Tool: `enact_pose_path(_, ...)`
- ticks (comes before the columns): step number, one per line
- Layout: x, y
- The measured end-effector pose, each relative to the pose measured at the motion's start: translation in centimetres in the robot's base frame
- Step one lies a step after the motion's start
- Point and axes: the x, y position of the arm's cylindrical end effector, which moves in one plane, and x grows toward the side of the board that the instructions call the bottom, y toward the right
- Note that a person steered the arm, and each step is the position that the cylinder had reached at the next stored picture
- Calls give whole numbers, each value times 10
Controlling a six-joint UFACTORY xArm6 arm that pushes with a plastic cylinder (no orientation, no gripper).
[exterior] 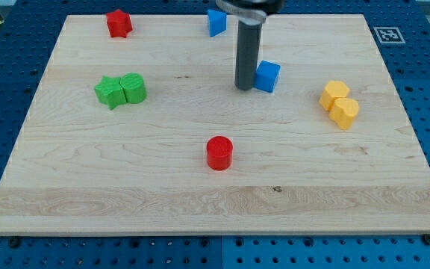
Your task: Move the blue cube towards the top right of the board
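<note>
Right now, in the camera view, my tip [244, 87] sits just left of the blue cube [267, 76], touching or nearly so; there are no fingers, only a bare rod. The cube lies slightly right of the board's [125, 187] centre, upper half. I judge a push rightward and upward suits.

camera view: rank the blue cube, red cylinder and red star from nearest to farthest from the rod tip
Measured from my tip:
1. blue cube, right against the tip on the view's right.
2. red cylinder, below the tip, toward the view's bottom.
3. red star, far off at the view's top left.
</note>
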Motion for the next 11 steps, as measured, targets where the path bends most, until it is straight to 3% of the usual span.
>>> enact_pose_path(1, 29, 4)
enact_pose_path(2, 27, 17)
enact_pose_path(6, -97, 82)
enact_pose_path(11, -139, 151)
